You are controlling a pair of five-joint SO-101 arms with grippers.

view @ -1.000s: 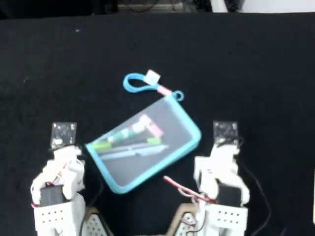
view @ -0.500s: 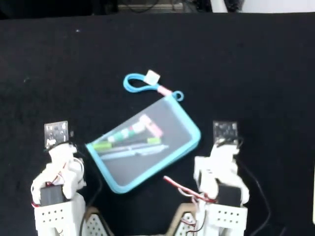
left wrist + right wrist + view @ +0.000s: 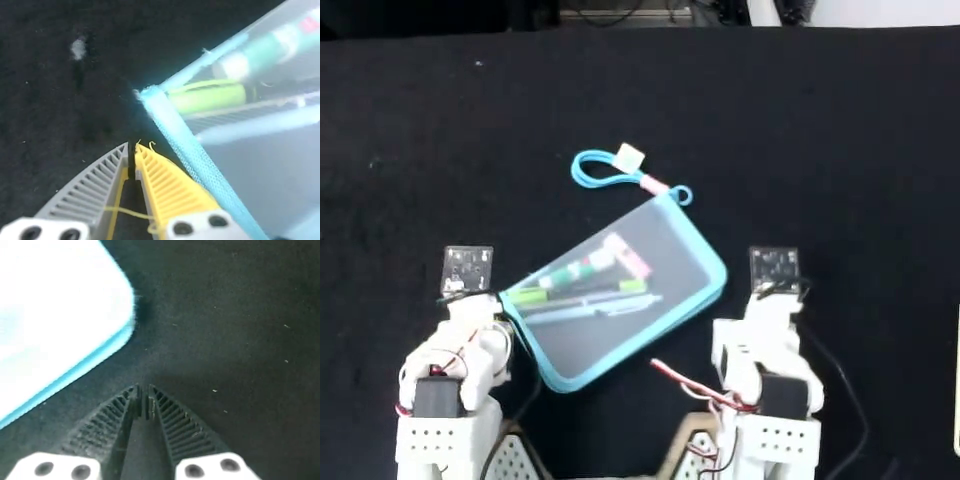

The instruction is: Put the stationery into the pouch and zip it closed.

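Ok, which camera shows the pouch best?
The high view: the whole pouch lies flat between the arms, with the stationery visible inside. The left wrist view catches one corner with a green pen behind it; the right wrist view, a rounded corner and its blue edge.

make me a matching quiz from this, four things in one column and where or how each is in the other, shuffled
1 pouch
2 loop strap
3 left gripper
4 right gripper

A shut, beside the pouch corner by the green pen
B shut, over bare table
C lying flat, stationery inside
D curled beyond the pouch's far corner

Pairs: 1-C, 2-D, 3-A, 4-B
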